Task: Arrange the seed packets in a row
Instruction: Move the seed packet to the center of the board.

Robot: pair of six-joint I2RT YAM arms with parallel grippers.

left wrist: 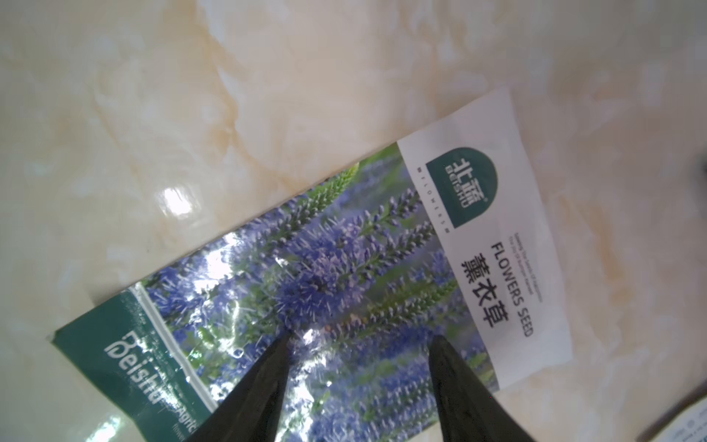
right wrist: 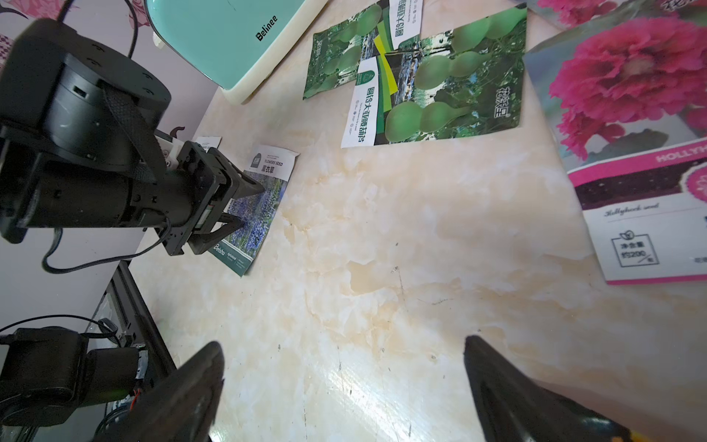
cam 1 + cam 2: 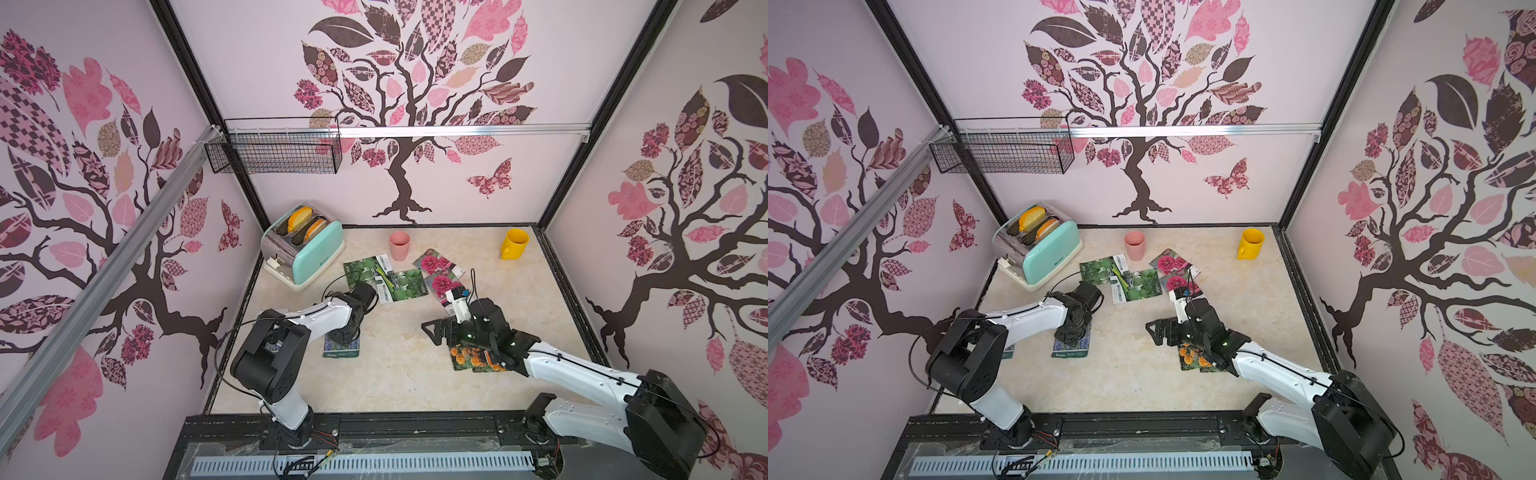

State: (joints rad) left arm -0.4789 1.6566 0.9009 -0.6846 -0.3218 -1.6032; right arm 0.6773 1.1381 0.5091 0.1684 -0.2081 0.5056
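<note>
Marble-patterned tabletop [image 3: 395,386], cream with tan veins. Seed packets counted: seven plainly seen, an eighth only in part. None form a single row; they lie in pairs.

- Gourd, two: rear gourd packet [image 3: 362,268] and near gourd packet [image 3: 409,284], overlapping at their white label strips, back centre, just in front of the pink cup [image 3: 400,245].
- Magenta flower, two: rear magenta packet [image 3: 432,262] and near magenta packet [image 3: 444,286], overlapping, just right of the gourds. The right arm covers the near one's label end in both top views.
- Marigold, two: one marigold packet [image 3: 462,358] with a second marigold packet [image 3: 487,360] against it, front right, partly under the right arm.
- Lavender, one in full: lavender packet [image 1: 325,268], flat on the table, front left of centre. A teal packet edge [image 3: 1009,352] shows under the left arm; its picture is hidden.

Left gripper [image 1: 361,340] points down at the lavender packet, jaws partly apart, one tip on each side of the photo's middle. Nothing sits between them. Whether the tips touch the packet cannot be told.

Right gripper [image 2: 343,341] has its jaws spread wide, raised over bare tabletop between the lavender packet and the marigold pair, with nothing in them.

Other items: one mint toaster [image 3: 316,253] at back left with two slices in its slots, one yellow mug [image 3: 514,243] at back right, one wire basket [image 3: 278,149] on the back wall.
</note>
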